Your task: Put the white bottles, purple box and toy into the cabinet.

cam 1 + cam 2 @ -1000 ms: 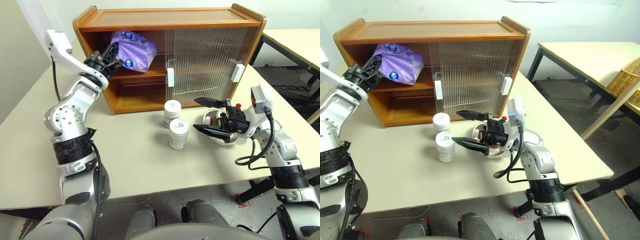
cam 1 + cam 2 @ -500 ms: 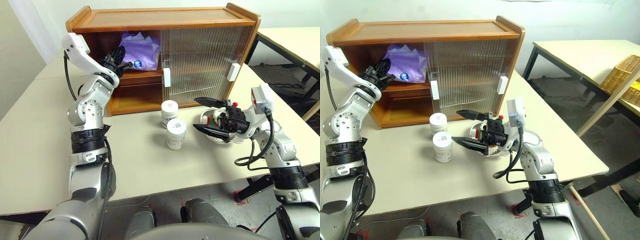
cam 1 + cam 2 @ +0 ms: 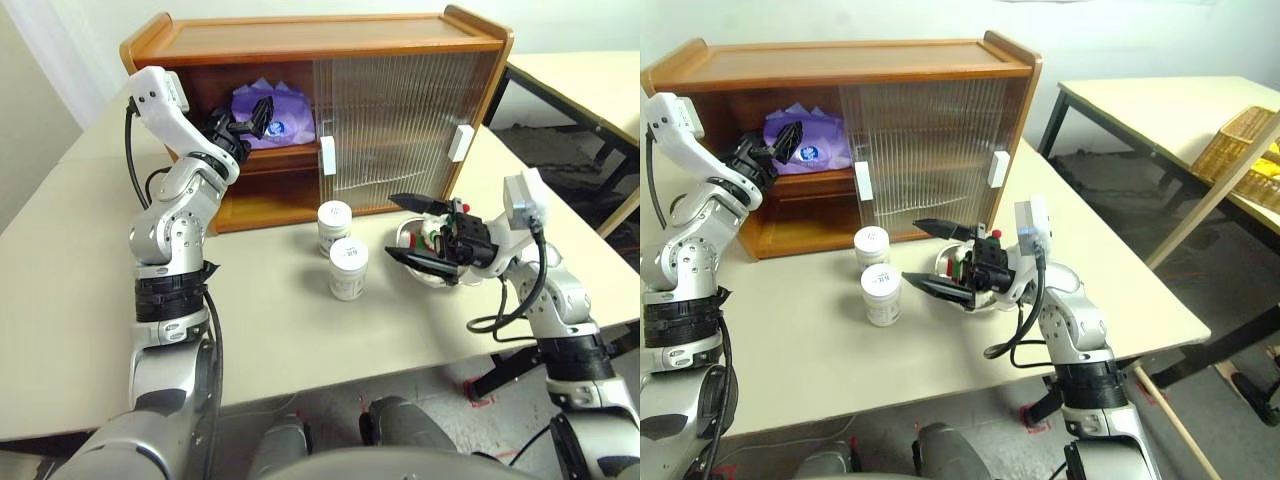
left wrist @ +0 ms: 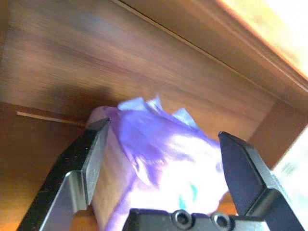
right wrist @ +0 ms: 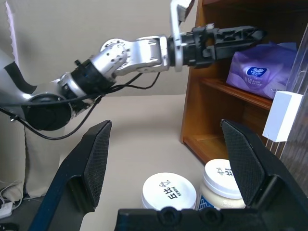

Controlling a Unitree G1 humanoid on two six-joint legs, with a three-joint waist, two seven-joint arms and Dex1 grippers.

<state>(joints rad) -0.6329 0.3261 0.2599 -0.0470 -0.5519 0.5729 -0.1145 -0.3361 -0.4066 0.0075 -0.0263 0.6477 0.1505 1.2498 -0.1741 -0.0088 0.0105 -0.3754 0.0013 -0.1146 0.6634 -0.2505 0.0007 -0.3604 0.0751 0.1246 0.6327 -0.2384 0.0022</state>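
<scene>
Sitting on cabinet (image 3: 300,40) top shelf: purple box (image 3: 285,112). Gaping wide around it, L gripper (image 3: 250,118). Hovering spread by bottles (image 3: 340,245), R gripper (image 3: 412,232).

The wooden cabinet (image 3: 300,40) stands on the counter (image 3: 300,330), its left half open and its ribbed translucent doors covering the right half. The crinkly purple box (image 3: 285,108) lies on the cabinet's upper shelf, in the open left half. Two white bottles (image 3: 334,226) (image 3: 349,268) stand upright one behind the other just before the cabinet's front. The toy (image 3: 432,240), red and green, lies in a bowl, beside the bottles.
</scene>
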